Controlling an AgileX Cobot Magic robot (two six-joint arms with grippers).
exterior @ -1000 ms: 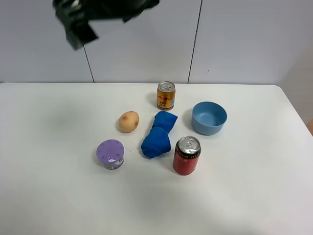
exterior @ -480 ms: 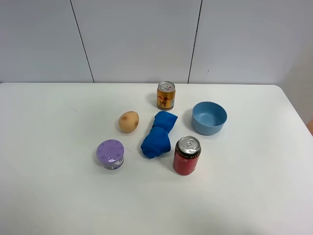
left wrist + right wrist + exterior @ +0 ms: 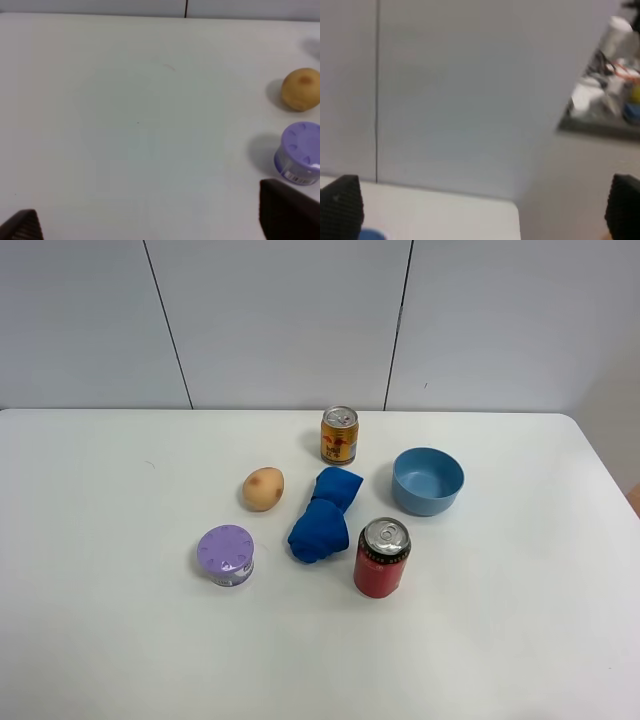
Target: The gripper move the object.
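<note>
The left gripper (image 3: 145,227) is spread wide and holds nothing; the right gripper (image 3: 482,210) likewise. The object (image 3: 226,555) is seated on the table (image 3: 110,490), near the potato (image 3: 263,489).

A robot test bench in a plain lab-like room

A bare white tabletop (image 3: 120,640) stands against pale grey wall panels (image 3: 280,320) with dark vertical seams, and a few unrelated small things are spread out on it like test props: two drink cans (image 3: 339,434), a potato (image 3: 263,489), a bowl (image 3: 428,480). The right wrist view catches a blurred, cluttered shelf (image 3: 605,105) of gear and cables off to one side
</note>
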